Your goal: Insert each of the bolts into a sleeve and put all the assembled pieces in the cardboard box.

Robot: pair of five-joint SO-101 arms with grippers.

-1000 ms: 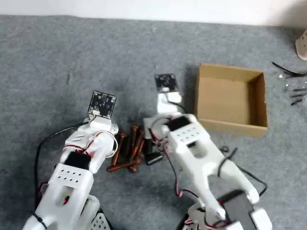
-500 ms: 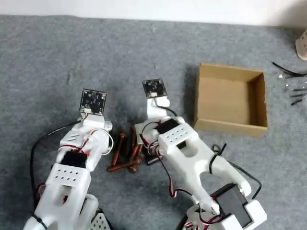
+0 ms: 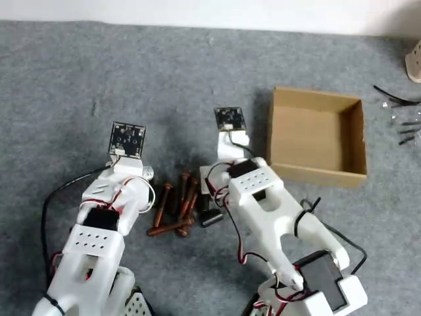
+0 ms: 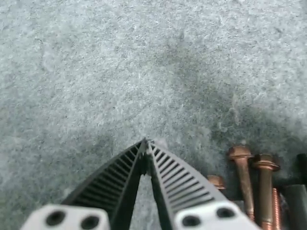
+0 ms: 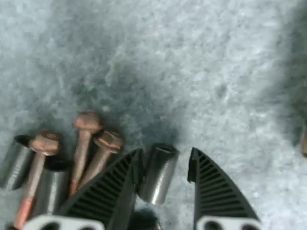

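Note:
Several copper bolts (image 3: 176, 203) lie in a pile on the grey carpet between the two arms, with dark metal sleeves (image 3: 210, 217) beside them. The open cardboard box (image 3: 358, 131) stands to the right of the arms. My left gripper (image 4: 145, 143) is shut and empty, its tip low over bare carpet just beside three bolt heads (image 4: 240, 154). My right gripper (image 5: 165, 162) is open with an upright-tilted sleeve (image 5: 158, 173) standing between its fingers, close to one finger (image 5: 129, 167). More bolts (image 5: 87, 123) and two sleeves (image 5: 17, 162) lie beside it.
Black and clear small parts (image 3: 401, 118) lie on the carpet right of the box. A pale object (image 3: 414, 60) sits at the far right edge. A white wall borders the carpet at the back.
The right arm swung left over the pile, then back right toward the box side. The left arm shifted a little left and back, then stayed put.

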